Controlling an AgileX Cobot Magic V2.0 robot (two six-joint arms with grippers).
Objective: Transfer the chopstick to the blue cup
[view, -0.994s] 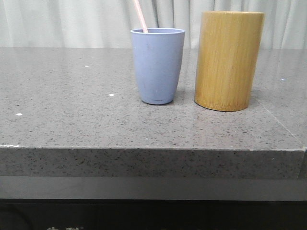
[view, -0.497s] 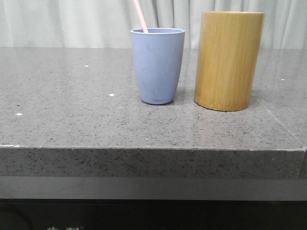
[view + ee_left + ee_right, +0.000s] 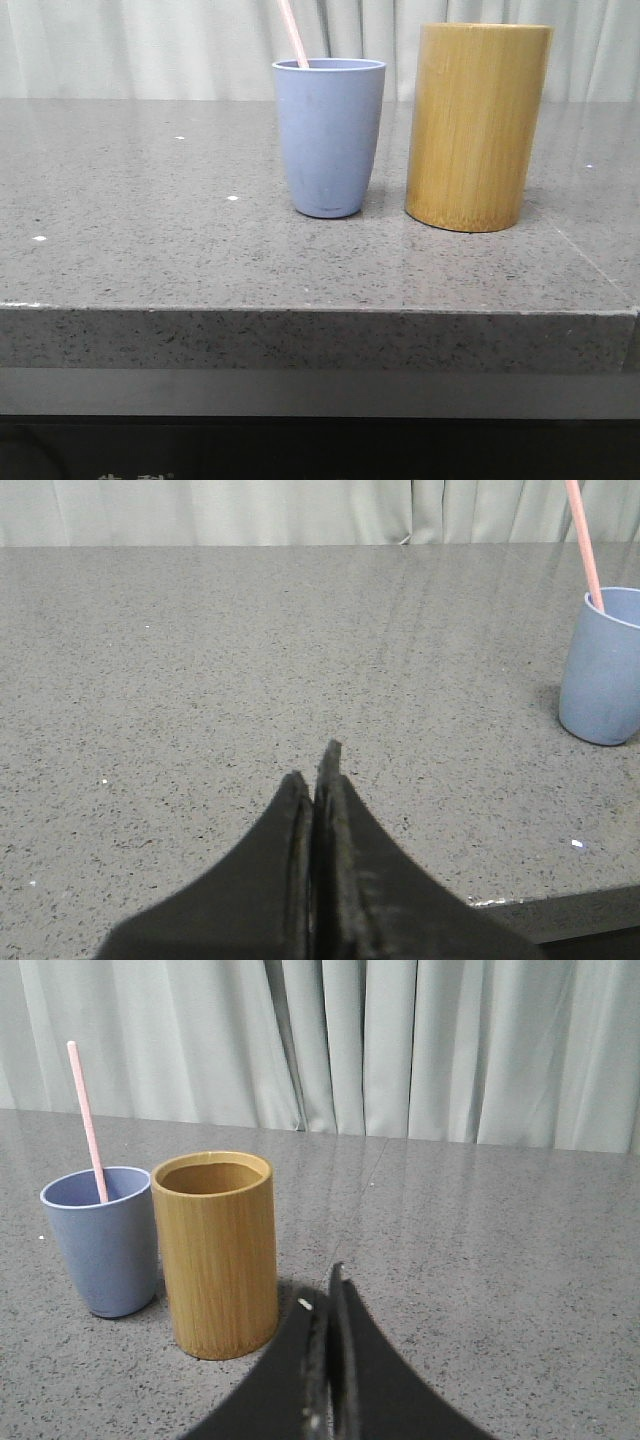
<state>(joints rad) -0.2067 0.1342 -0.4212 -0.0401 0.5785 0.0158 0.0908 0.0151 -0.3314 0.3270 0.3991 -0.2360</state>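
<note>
The blue cup [image 3: 329,135] stands upright on the grey stone table, and a pale pink chopstick [image 3: 292,32] leans out of it to the left. The cup [image 3: 603,665] and chopstick [image 3: 585,542] also show in the left wrist view, and again in the right wrist view as cup [image 3: 100,1238] and chopstick [image 3: 87,1120]. My left gripper [image 3: 314,770] is shut and empty, low over the table well left of the cup. My right gripper [image 3: 325,1285] is shut and empty, just right of the bamboo cylinder. Neither gripper shows in the front view.
A taller tan bamboo cylinder [image 3: 478,125] stands right of the blue cup; its open top looks empty in the right wrist view [image 3: 215,1250]. The table's front edge [image 3: 320,310] runs across the front view. Pale curtains hang behind.
</note>
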